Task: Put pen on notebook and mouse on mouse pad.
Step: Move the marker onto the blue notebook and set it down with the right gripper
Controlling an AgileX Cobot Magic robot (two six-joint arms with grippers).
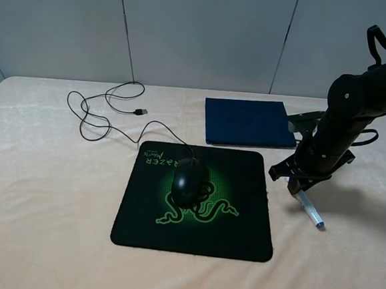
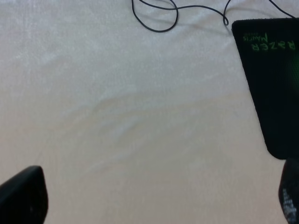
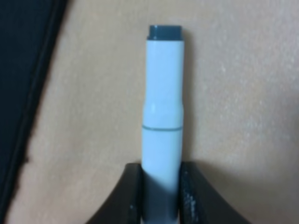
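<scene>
My right pincer (image 3: 161, 173) clamped on pen (image 3: 162, 102) | pen's axis runs straight out past my fingertips | notebook (image 1: 248, 122) lies behind that pincer, near | my left pincer (image 2: 156, 196) spread wide, empty, farther off

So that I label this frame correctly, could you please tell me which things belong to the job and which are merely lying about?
Belonging to the job:
pen, gripped in the right hand
notebook
mouse
mouse pad

Lying about:
only the cream tablecloth under it all
</scene>
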